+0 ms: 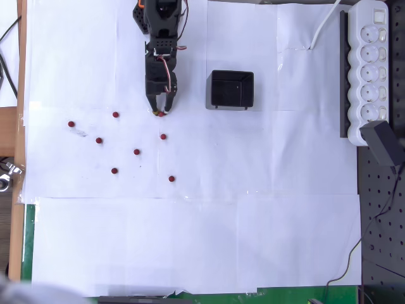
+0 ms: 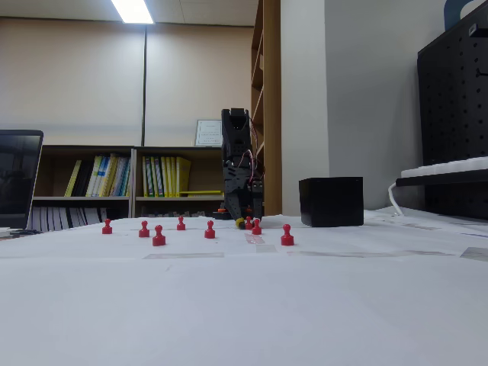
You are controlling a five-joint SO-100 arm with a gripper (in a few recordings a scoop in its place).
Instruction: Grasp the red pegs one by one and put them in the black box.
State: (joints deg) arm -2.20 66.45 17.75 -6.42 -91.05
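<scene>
1. Eight tiny dark red round pegs (image 1: pixel 137 152) on the white-papered desk (image 1: pixel 190 240). In the overhead view seven lie loose left of centre: from far left (image 1: pixel 71 124) through (image 1: pixel 116 114), (image 1: pixel 99 140), (image 1: pixel 114 170), (image 1: pixel 163 136) to the lowest one (image 1: pixel 171 178).
2. The eighth peg (image 1: pixel 161 114) sits right at the tips of the claw (image 1: pixel 161 111). In the fixed view it shows as a red peg (image 2: pixel 248 223) beside the claw (image 2: pixel 242 222), base on the desk.
3. Claw state: jaws narrow, tips down at desk level, either side of that peg. Can't tell whether they actually pinch it.
4. Small square glossy black plastic box (image 1: pixel 231 89) stands to the right of the claw in the overhead view, apart from it and from all pegs. Inside looks dark; contents unreadable. In the fixed view the box (image 2: pixel 331 201) is right of the arm.
5. Black arm with orange joints and red-white wiring (image 1: pixel 161 38) comes in from the top edge of the overhead view, pointing down-frame.
6. White power strip (image 1: pixel 368 69) along the right edge, white cable (image 1: pixel 324 25) running off the top.
7. Fixed view background: wooden bookshelf with books (image 2: pixel 145 177), ceiling light (image 2: pixel 133 11), black pegboard (image 2: pixel 454 99) on the right.
</scene>
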